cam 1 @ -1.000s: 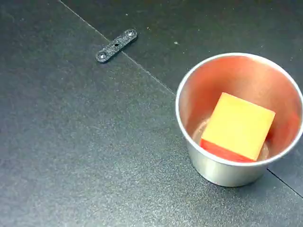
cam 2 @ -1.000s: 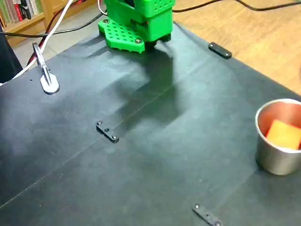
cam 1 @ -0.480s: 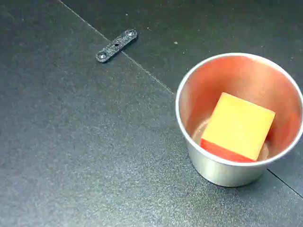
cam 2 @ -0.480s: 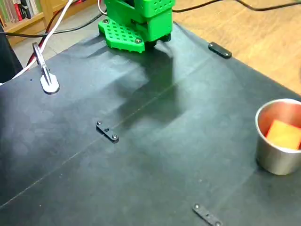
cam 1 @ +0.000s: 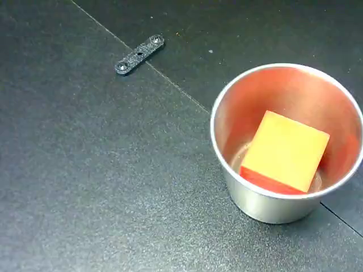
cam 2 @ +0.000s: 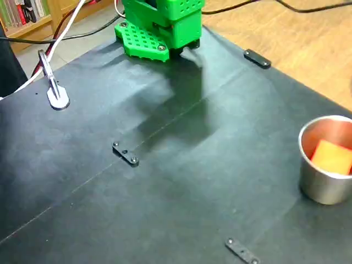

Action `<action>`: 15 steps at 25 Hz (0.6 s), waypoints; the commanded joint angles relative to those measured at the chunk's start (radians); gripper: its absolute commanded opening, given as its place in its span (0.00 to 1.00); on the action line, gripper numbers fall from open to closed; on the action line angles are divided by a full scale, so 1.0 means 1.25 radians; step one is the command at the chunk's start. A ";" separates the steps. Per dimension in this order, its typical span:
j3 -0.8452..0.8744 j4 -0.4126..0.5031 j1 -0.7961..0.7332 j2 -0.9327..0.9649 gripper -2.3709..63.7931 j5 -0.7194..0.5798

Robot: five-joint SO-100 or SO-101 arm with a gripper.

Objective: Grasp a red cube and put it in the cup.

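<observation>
The red cube (cam 1: 285,150) is seen lying inside the cup (cam 1: 266,207), tilted, with its lit yellow-orange face turned upward and a red side face showing below it; it is also seen in the cup (cam 2: 322,187) in the other fixed view, as an orange block (cam 2: 331,157) below the rim. The cup stands upright near the right edge of the bench (cam 2: 165,192). The inner wall of the cup is tinted red by reflection.

The tool is not shown in either fixed view, so its state cannot be told. Only the green base of the arm (cam 2: 162,27) is seen, mounted at the far edge of the bench, with a shadow cast on the surface in front of it.

Several small dark flat brackets are fixed to the bench: one (cam 1: 139,54) lies well apart from the cup toward the upper left, across a thin seam (cam 1: 170,85) between dark sheets. In the wider fixed view one bracket (cam 2: 125,153) is seen near the middle, one (cam 2: 257,59) at the far right edge, and one (cam 2: 242,252) at the near edge. A silver clamp (cam 2: 53,82) is seen at the left edge, with red and white cables (cam 2: 66,30) beside it. Nothing stands close to the cup.

The bench is covered with matte black, slightly grainy sheets. A wooden floor (cam 2: 297,38) is seen beyond it, and a shelf with books (cam 2: 22,14) at the upper left.
</observation>
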 commanded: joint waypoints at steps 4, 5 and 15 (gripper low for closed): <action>0.002 -0.010 -0.010 -0.001 0.62 0.000; 0.002 -0.010 -0.011 -0.001 0.62 0.004; 0.002 -0.010 -0.011 0.000 0.62 0.001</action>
